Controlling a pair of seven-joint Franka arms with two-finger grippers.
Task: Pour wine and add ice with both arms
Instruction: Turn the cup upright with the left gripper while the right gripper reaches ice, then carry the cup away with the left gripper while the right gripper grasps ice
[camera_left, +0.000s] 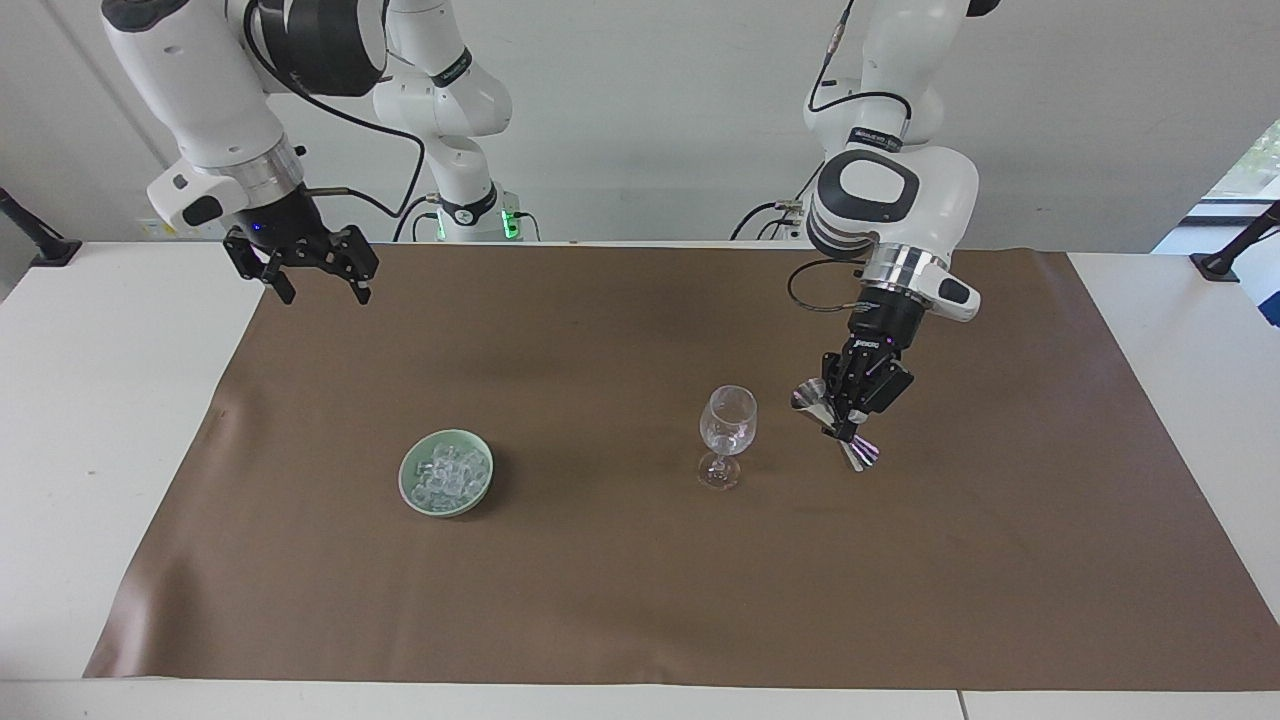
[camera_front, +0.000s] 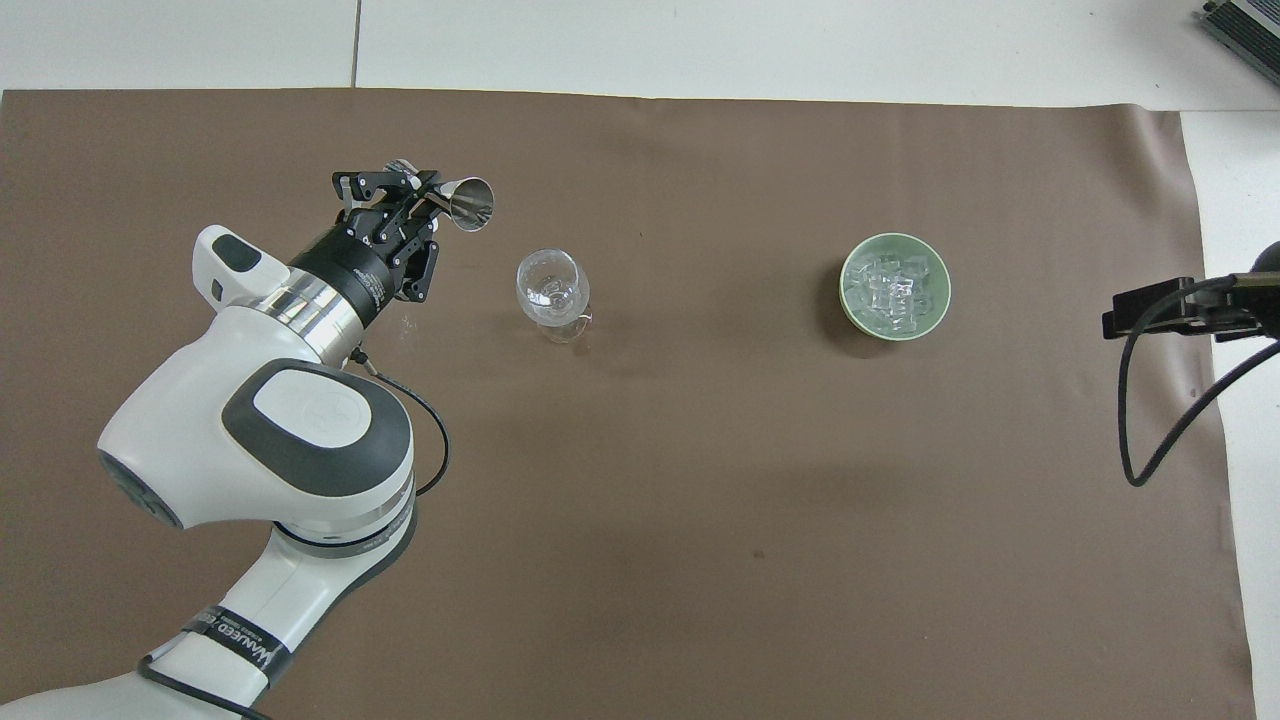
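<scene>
A clear stemmed glass stands upright on the brown mat. My left gripper hangs over the mat beside the glass, toward the left arm's end, shut on a tilted silver jigger. The ice lies heaped in a pale green bowl toward the right arm's end. My right gripper waits open and empty, raised over the mat's edge at the right arm's end. No wine is in view.
The brown mat covers most of the white table. A black cable loops down from the right wrist.
</scene>
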